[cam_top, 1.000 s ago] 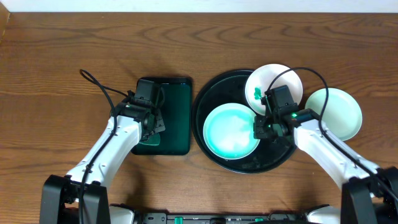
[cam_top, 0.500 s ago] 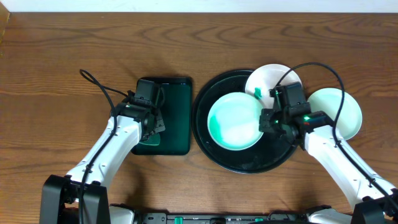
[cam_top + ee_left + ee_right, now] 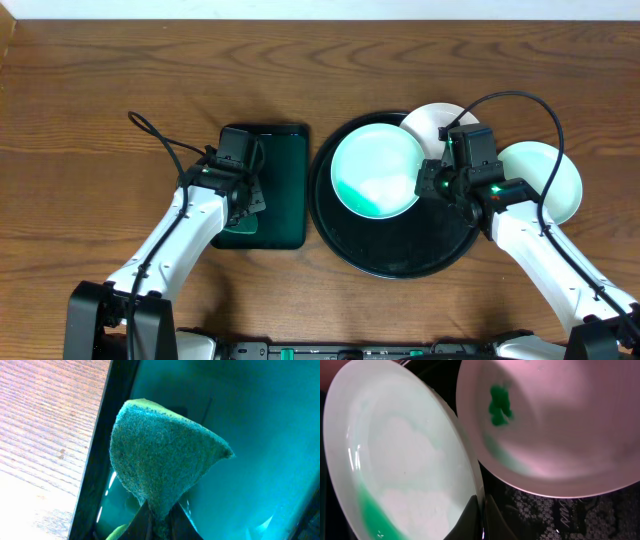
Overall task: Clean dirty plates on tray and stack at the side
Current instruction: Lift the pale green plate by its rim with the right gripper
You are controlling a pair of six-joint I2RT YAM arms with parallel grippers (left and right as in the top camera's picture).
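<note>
My right gripper (image 3: 430,184) is shut on the rim of a pale mint plate (image 3: 376,168), holding it tilted above the black tray (image 3: 395,255). In the right wrist view the gripper (image 3: 481,510) pinches that plate (image 3: 405,470) at its edge. A second white plate (image 3: 428,120) with a green smear (image 3: 500,405) lies at the tray's back right. A third plate (image 3: 548,180) rests on the table right of the tray. My left gripper (image 3: 240,195) is shut on a green sponge (image 3: 160,455) over the dark-green rectangular tray (image 3: 275,185).
Wooden table (image 3: 100,100) all around. The dark-green tray stands just left of the black tray. Cables loop above both arms.
My right gripper has lifted the mint plate and carried it toward the tray's back, now covering part of the smeared plate. The left arm has not moved.
</note>
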